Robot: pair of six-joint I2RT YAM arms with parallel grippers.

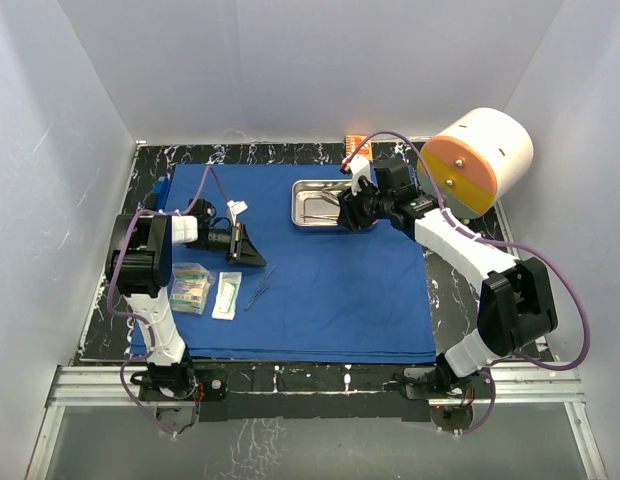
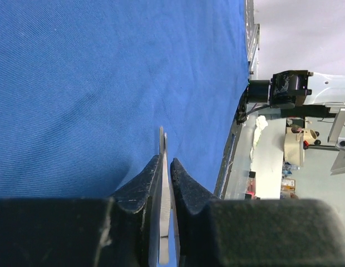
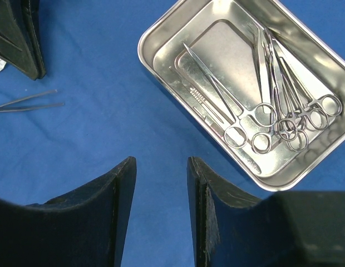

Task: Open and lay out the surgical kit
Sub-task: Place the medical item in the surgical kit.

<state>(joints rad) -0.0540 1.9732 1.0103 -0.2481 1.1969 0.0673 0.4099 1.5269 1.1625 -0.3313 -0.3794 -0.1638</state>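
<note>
Black marbled tabletop (image 1: 155, 165), cloth wrap (image 1: 330, 290) spread flat: packets (image 1: 190, 287) and forceps (image 1: 258, 290) laid out; clamps (image 3: 284, 117) were not yet out of the tray (image 3: 144, 50). Left gripper (image 2: 165, 161) stood empty beside a steel instrument (image 2: 162, 144); right gripper (image 3: 161, 164) stood half-open, empty.

Royal-blue cloth (image 1: 330, 285) spread flat, shiny steel tray (image 1: 297, 205) far centre holding ringed clamps (image 3: 278, 111), thin forceps (image 1: 258, 290) and two clear packets (image 1: 227, 295) near left

The table (image 1: 252, 154) has a black top veined with white, like marble, and shows only as a narrow border. A large blue cloth (image 1: 340, 290) lies spread flat over nearly all of it, reaching close to the near edge. A small orange box (image 1: 356, 141) sits at the far edge, just beyond the cloth. A white-and-orange cylinder (image 1: 480, 155) rests on its side at the far right corner.
</note>
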